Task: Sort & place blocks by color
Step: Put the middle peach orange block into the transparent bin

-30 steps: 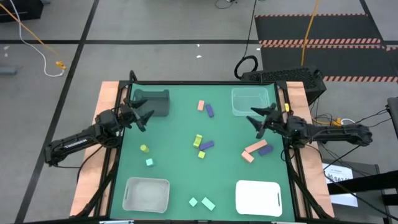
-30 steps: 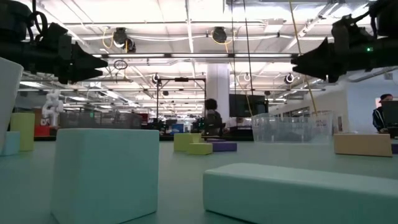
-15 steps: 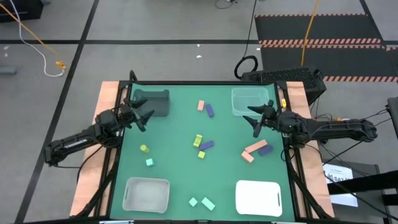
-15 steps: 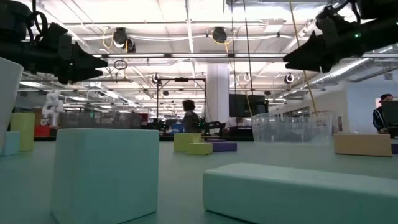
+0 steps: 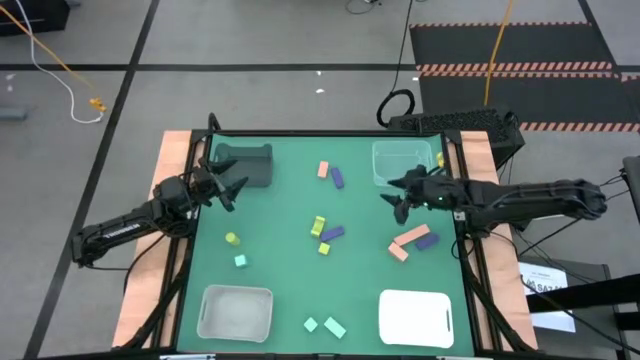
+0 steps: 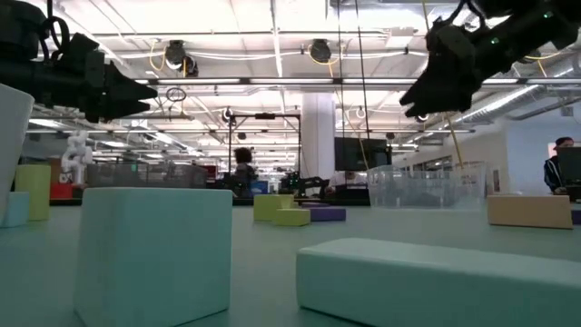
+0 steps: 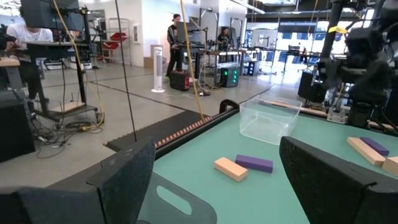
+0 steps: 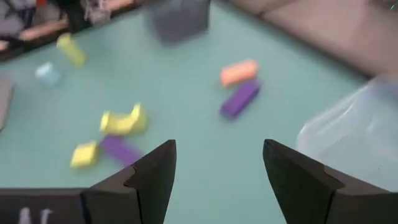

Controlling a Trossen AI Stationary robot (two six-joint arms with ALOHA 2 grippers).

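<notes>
Since the earlier frame, the right gripper (image 5: 397, 198) has been carried inward from the table's three o'clock edge, and it is now held above the green table (image 5: 280, 215) just in front of the clear bin (image 5: 403, 163); its fingers are spread and nothing is pinched between them. The left gripper (image 5: 232, 188) is kept at about ten o'clock beside the grey bin (image 5: 243, 165), also spread and empty.

The blocks are scattered: a pink block (image 5: 323, 170) and a purple block (image 5: 338, 178) at twelve o'clock, a yellow and purple cluster (image 5: 326, 234) near the centre, a pink and purple group (image 5: 413, 241) at four o'clock, and two teal blocks (image 5: 326, 326) at six o'clock.

A likely risk is that the clear bin is clipped by the arm, because it is passed so closely. A second block could also be pushed away, since the central blocks are touching each other.

In the right wrist view the blocks are smeared by motion, so their edges are hard to judge. In the low view most of the table is hidden behind the two teal blocks.
</notes>
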